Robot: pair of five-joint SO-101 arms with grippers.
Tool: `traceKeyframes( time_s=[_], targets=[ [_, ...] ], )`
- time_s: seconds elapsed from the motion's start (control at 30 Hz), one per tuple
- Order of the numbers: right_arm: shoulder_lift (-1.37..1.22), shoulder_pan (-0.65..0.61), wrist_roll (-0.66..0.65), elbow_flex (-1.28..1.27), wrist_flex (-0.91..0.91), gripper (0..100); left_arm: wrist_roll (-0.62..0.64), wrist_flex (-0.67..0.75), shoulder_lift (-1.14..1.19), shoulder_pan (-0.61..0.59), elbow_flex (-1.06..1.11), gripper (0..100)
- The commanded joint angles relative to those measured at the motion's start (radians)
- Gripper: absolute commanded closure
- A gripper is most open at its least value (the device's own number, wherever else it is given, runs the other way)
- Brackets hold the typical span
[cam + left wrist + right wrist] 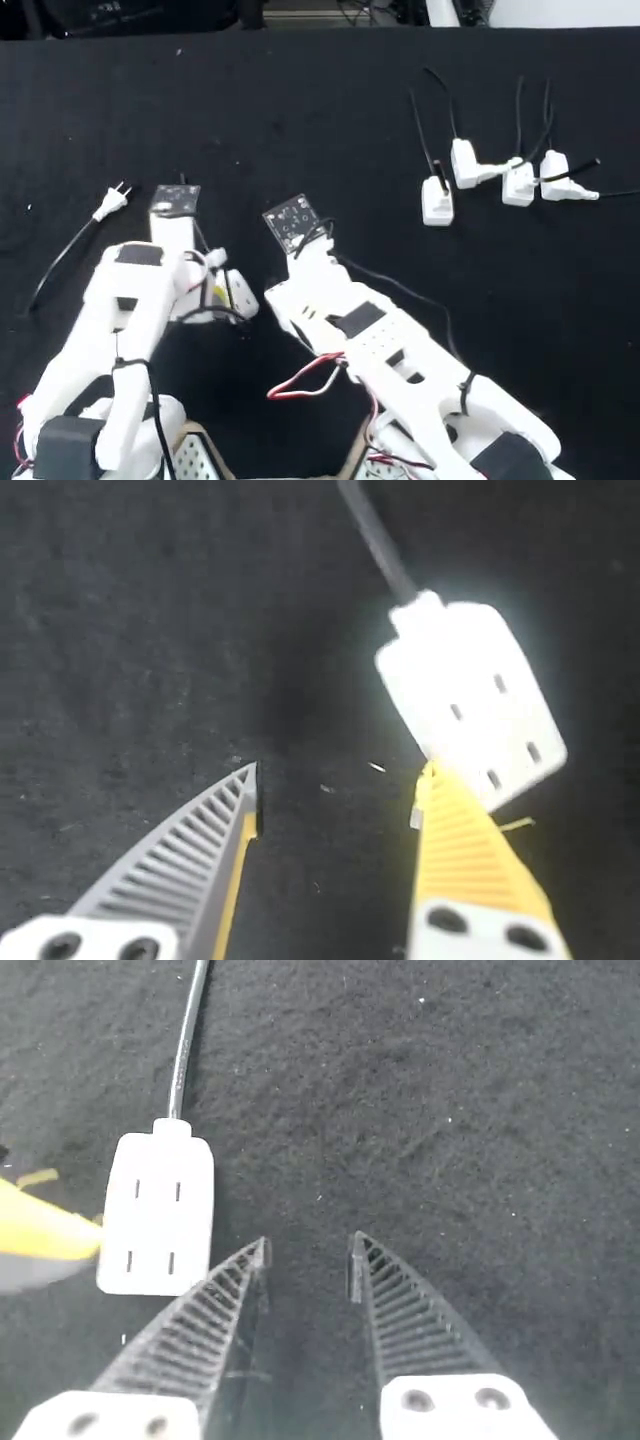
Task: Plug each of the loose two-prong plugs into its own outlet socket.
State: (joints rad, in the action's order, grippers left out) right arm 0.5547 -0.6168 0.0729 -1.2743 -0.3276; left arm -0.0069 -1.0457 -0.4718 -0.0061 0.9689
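L claw (338,772) is released, nothing btwn its fingers. The white outlet socket (470,715) lies just ahead of it, off to the yellow-finger side. The yellow finger (465,850) tip meets the socket's near end; touching or just overlapping, can't tell. R claw (308,1243) is released too, w/ a narrow gap and bare black mat (480,1110) under the tips. From this claw the same socket sits just beside one finger, slots facing up, and its cable (185,1050) runs straight away from the claw. So the socket lies btwn the two claws.

The loose two-prong plug (112,203) is well apart from both claws, out beyond the L arm's outer side. Its prongs point away from the robot and its black cord (60,255) trails back toward the arm's base.

Handling, as a judgement:
- **Plug:** small, light, hard smooth plastic, prob slippery. Take it across the flat sides of the body, behind the prongs, never on the prongs or cord.
- **Cord:** limp, but likely to tug and twist the plug once it's lifted.
- **Socket:** light too, so it should skate on the mat when pushed. One claw prob has to pin it across its narrow width near the cable end, leaving the slots free.

Other sockets (437,200) w/ cables sit far off on the R claw's outer side.
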Motion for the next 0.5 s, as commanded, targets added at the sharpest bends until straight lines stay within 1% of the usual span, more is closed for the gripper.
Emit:
traceKeyframes(
  time_s=[0.0,0.07,0.13,0.23,0.37,0.47],
  targets=[
    [0.045,-0.012,0.008,0.004,0.025,88.0,0.012,-0.078,-0.026,0.019,-0.131,75],
    [0.044,-0.014,0.008,0.004,0.025,87.9,0.014,-0.123,-0.021,-0.035,-0.219,75],
    [0.044,-0.014,0.008,0.004,0.026,87.9,0.031,-0.121,-0.012,-0.096,-0.298,75],
    [0.044,-0.014,0.008,0.004,0.026,87.9,0.167,0.003,0.026,-0.130,-0.318,75],
    [0.044,-0.014,0.008,0.001,0.026,87.9,0.316,0.176,0.161,-0.102,-0.323,75],
    [0.044,-0.014,0.008,0.001,0.026,87.9,0.390,0.227,0.310,-0.096,-0.409,75]
  ],
)
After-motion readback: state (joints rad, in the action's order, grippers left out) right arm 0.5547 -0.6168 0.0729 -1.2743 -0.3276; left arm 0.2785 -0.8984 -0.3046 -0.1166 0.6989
